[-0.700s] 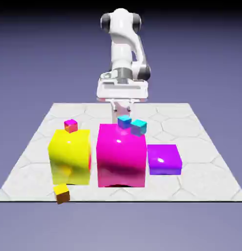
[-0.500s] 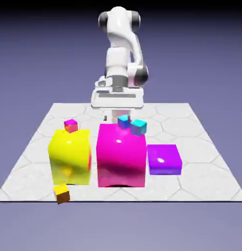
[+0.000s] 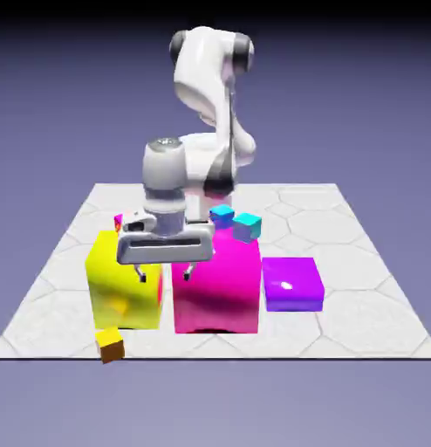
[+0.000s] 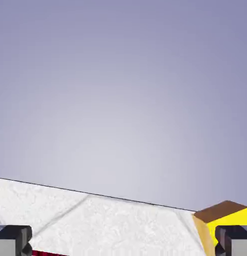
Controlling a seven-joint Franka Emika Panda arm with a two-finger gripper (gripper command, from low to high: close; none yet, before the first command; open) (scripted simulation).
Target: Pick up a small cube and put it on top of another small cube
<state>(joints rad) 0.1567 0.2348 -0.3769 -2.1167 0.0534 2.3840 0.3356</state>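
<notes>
While leaning toward the bench's near edge in the exterior view, points the gripper down in front of the yellow block and magenta block, fingers spread apart.

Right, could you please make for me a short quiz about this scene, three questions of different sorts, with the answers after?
1. True or false: the end effector of the white robot arm is holding a cube.
2. Multiple choice: which large block lies furthest to the exterior view's right? (a) the bright yellow block; (b) the glossy magenta block; (c) the low, flat purple block.
3. Fill in: in the hand view, the tiny cube with a yellow top and brown side shows near the bottom ______ corner.

Key: 1. False, its fingers stand apart with nothing between them. 2. (c). 3. right.
</notes>
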